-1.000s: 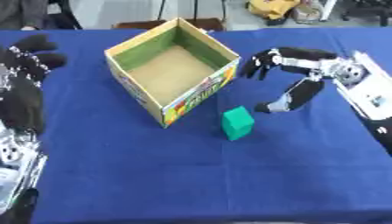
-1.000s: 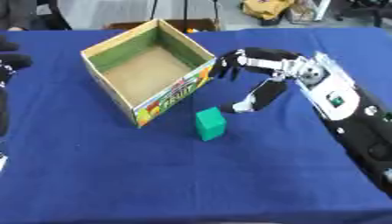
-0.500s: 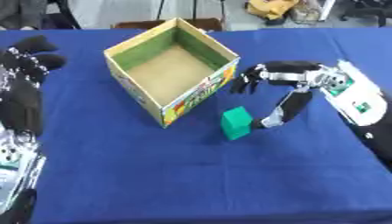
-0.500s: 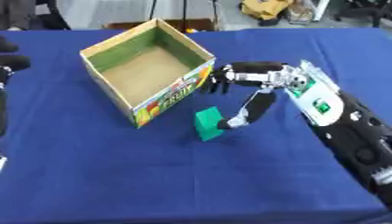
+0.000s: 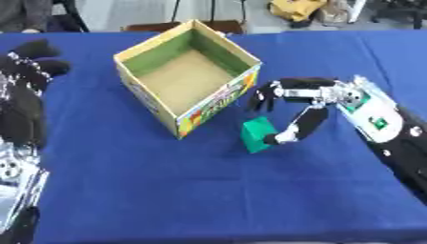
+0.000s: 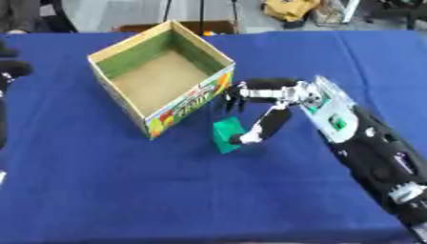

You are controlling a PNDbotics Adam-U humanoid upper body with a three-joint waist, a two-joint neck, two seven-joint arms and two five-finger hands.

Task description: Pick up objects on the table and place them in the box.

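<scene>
The left hand rests idle at the left edge, fingers relaxed. The open box stands on the blue table. Just beside its right corner sits the green block. The right hand straddles it, thumb touching, fingers spread above. The block appears light, rigid; grip opposite flat faces.

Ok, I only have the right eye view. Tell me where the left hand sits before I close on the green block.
Observer: The left hand is at the table's left edge, fingers up and relaxed, holding nothing.
Operator: Give me its gap to the box.
Observer: Bare blue cloth lies between it and the box; they do not touch.
Operator: Now the rest of that arm.
Observer: Its silver forearm runs into the lower left corner, well apart from the green block.
</scene>
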